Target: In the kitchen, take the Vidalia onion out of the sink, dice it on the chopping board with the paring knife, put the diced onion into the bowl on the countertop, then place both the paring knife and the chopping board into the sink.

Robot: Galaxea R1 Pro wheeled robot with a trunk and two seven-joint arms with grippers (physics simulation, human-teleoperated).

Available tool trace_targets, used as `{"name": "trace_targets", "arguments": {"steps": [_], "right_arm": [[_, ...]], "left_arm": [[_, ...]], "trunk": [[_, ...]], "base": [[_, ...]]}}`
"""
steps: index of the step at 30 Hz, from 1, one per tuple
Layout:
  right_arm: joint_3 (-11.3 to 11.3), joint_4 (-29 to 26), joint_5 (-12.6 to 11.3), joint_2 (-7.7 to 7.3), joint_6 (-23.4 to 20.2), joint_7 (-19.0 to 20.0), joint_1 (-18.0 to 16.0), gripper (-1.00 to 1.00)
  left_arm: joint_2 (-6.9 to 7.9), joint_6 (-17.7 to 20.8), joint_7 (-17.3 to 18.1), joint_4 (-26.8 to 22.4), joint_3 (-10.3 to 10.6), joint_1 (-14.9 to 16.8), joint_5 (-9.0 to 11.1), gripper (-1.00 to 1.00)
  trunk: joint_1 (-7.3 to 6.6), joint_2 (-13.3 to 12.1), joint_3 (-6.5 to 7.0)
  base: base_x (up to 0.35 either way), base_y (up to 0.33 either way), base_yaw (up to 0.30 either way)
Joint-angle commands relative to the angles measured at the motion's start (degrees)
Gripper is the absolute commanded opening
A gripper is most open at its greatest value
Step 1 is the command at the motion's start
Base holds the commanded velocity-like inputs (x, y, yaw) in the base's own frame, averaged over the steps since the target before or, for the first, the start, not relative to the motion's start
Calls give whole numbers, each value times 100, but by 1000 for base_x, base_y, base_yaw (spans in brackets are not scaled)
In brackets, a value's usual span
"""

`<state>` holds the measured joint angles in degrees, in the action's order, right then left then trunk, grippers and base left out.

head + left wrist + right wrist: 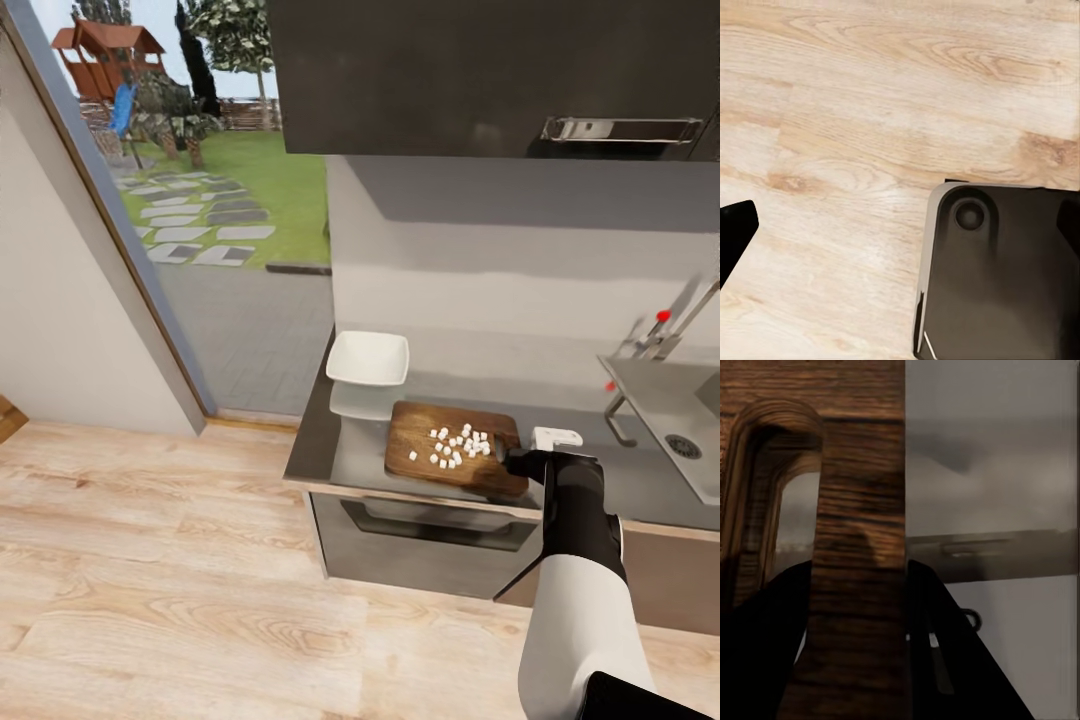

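My right gripper [512, 462] was at the middle of the right edge of the chopping board [430, 432], at the end where the slot handle lay. In the right wrist view my two dark fingers [765, 645] stood on either side of the wooden bar of the board [859, 547], pinched onto it, with the curved edge of the slot beside them.

The board lay flat on the countertop [330, 440], its near long edge close to the thin metallic front edge of the worktop. The diced onion [455, 446] sat as a loose scatter of white bits across the middle of the board, some just beside my gripper. The bowl [368, 358] stood behind the board's left end, near the worktop's left edge and apart from the board. The sink [665, 420] was to the right, with bare grey worktop between it and the board, and the tap's red marks near the back wall.

My left wrist view showed wooden floor [870, 112] and a dark part of the robot's own body; I could not tell whether the left gripper was spread or pressed together.
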<state>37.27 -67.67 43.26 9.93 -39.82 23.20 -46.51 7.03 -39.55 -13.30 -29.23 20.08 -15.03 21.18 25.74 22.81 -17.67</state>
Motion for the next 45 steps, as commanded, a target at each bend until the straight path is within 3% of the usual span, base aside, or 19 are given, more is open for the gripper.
{"name": "trace_targets", "arguments": {"steps": [1, 45], "right_arm": [[14, -9, 51, 7, -9, 53, -7, -100], [17, -9, 68, 7, -35, 44, -7, -100]], "left_arm": [[9, -8, -50, -13, 48, 0, 26, 100], [9, -6, -50, -12, 48, 0, 26, 100]], "trunk": [[4, 10, 0], [4, 10, 393]], "base": [[0, 0, 0], [0, 0, 0]]}}
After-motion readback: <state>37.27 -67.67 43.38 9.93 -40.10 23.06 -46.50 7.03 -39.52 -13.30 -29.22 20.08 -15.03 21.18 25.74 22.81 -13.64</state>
